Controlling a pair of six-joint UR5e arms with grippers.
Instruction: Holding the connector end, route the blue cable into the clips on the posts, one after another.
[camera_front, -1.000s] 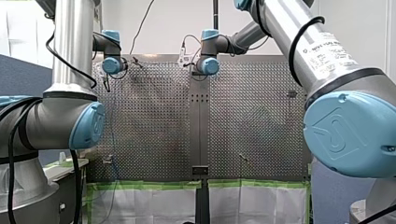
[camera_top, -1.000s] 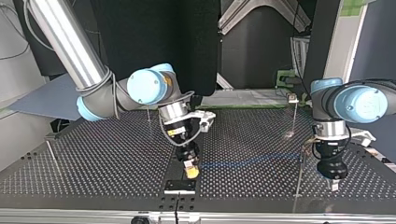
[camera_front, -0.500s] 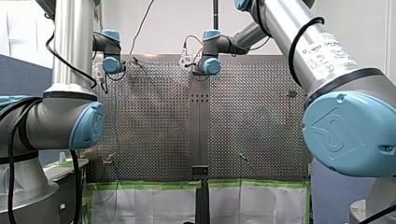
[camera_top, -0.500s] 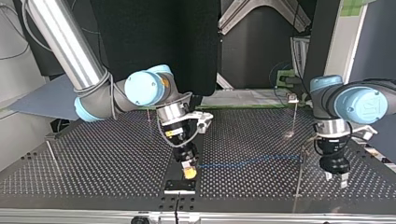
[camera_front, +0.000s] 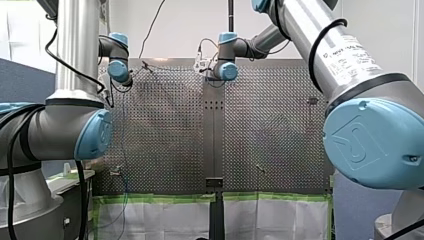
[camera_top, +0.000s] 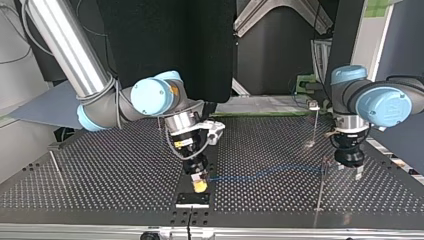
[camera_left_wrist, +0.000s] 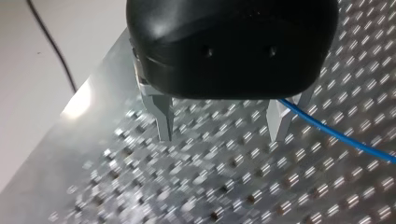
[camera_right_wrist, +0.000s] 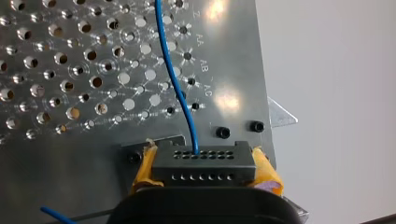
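Note:
In the top view my right gripper (camera_top: 199, 184) is shut on the black connector, its yellow pads (camera_top: 200, 186) low over the table's near edge. In the right wrist view the connector (camera_right_wrist: 203, 162) sits between the yellow pads (camera_right_wrist: 266, 171), and the blue cable (camera_right_wrist: 174, 79) leaves it across the perforated plate. That cable (camera_top: 265, 172) runs just above the table to a thin post (camera_top: 320, 186). My left gripper (camera_top: 348, 168) hangs open beside that post, holding nothing. In the left wrist view its metal fingers (camera_left_wrist: 164, 116) stand apart, and the cable (camera_left_wrist: 337, 134) passes outside one of them.
A taller post with a clip (camera_top: 314, 106) stands behind my left gripper. Two more thin posts (camera_top: 55, 167) (camera_top: 159, 123) rise at the top view's left. A black bracket (camera_top: 193, 199) sits under my right gripper. The cable (camera_front: 124, 165) trails off the table's edge in the front view.
My left gripper has opened, let go of the cable and drawn up and back from the near post. My right gripper has shifted slightly with the connector still in it.

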